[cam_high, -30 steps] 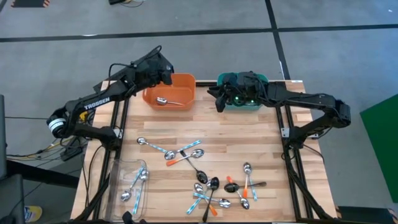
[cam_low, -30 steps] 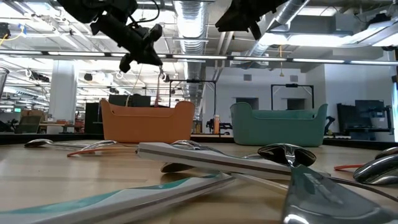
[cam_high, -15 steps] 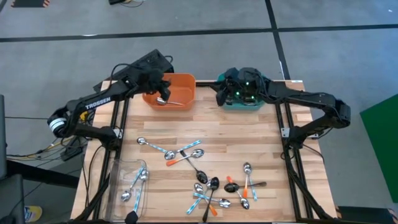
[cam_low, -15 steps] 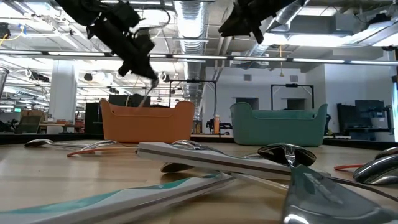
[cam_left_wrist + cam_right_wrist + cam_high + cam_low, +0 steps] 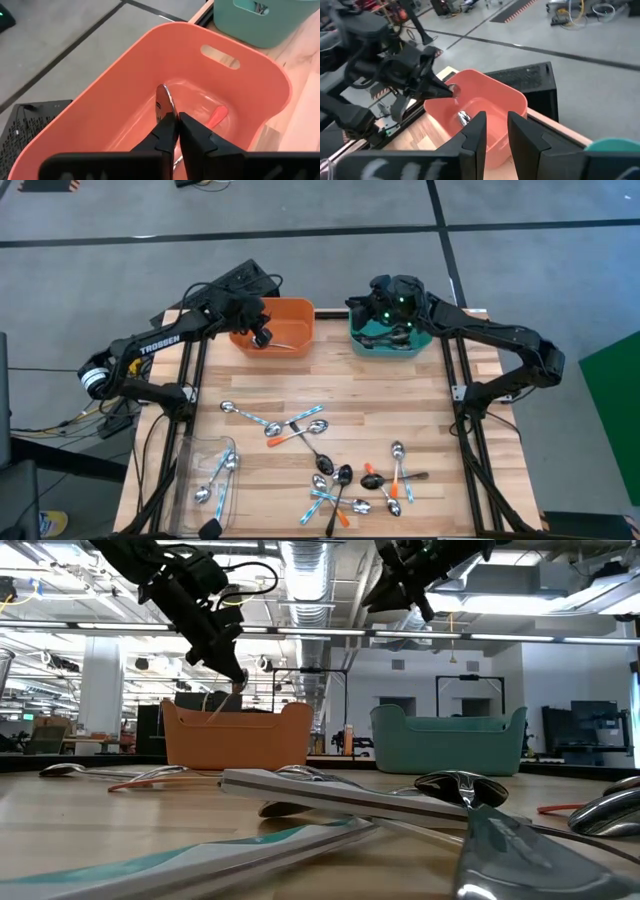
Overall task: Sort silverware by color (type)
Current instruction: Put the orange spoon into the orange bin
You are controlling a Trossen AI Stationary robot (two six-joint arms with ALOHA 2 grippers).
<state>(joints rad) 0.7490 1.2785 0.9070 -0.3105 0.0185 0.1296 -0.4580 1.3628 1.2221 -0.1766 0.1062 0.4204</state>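
The silverware is small spoons. Several with orange, light-blue or dark handles lie scattered on the wooden table [image 5: 300, 430] [image 5: 350, 485]. My left gripper [image 5: 176, 117] [image 5: 262, 335] reaches slanting down into the mouth of the orange bin [image 5: 240, 90], shut on a spoon [image 5: 162, 100]. An orange-handled spoon [image 5: 217, 116] lies on the bin's floor. My right gripper [image 5: 497, 135] [image 5: 355, 305] hovers over the teal bin [image 5: 385, 345], open with nothing between its fingers, pointing toward the orange bin. My left gripper pinches a spoon between its two fingertips. The shiny bowl [image 5: 162, 100] sticks out past the tips, seen edge-on; the fingers hide the handle. The fingers slant down into the orange bin from the table's left. The spoon's bowl [image 5: 452, 90] hangs clear of the bin's floor.
A clear tray [image 5: 205, 470] at the near left holds a few light-blue-handled spoons. The teal bin [image 5: 260, 15] stands to the right of the orange one along the far edge and holds dark spoons. Bare wood lies between the bins and the scattered spoons.
My left gripper has sunk into the orange bin's mouth, tipping downward and rolling, with the spoon still at its tips. My right gripper has swung toward the table's far edge above the teal bin.
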